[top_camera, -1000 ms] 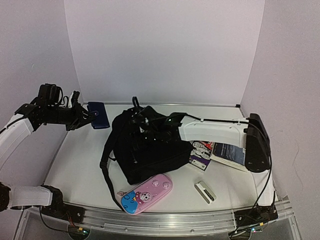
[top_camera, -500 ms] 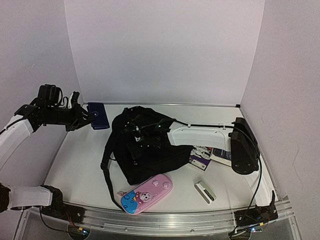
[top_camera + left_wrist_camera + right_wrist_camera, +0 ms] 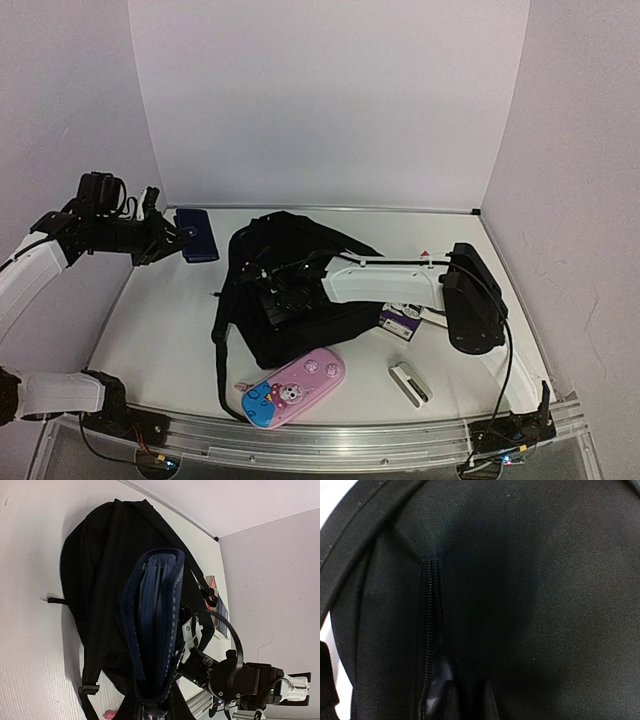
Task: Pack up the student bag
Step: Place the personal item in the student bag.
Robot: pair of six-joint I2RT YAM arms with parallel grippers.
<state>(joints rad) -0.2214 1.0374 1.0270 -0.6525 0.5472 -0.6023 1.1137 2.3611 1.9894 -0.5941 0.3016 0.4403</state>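
At the upper left of the top view the left gripper [image 3: 170, 238] hangs above the table [image 3: 150, 320], clamped on the navy wallet [image 3: 197, 234]. Its wrist camera shows the wallet edge-on, gripped at the lower end.

The student bag [image 3: 310, 325] lies slumped in the middle of the frame, one shoulder strap [image 3: 215, 350] trailing toward the lower left. It looks soft and limp, light for its bulk. It would likely fold and slide if pushed rather than hold a shape, so the mouth needs holding apart for anything to go in. The best hold is probably the fabric lip beside the zip [image 3: 427, 630], or the zip pull if one can be found. A pinch on the flat panel would only bunch the cloth.

The right gripper [image 3: 268, 290] sits low on the bag's left half. In its own dark view the fingers seem close together beside the zip, but I cannot tell whether they have caught any cloth.

A second earlier the right arm reached less far left and rode higher. The bag's top has since spread flatter toward the right. The left gripper and wallet have barely moved.
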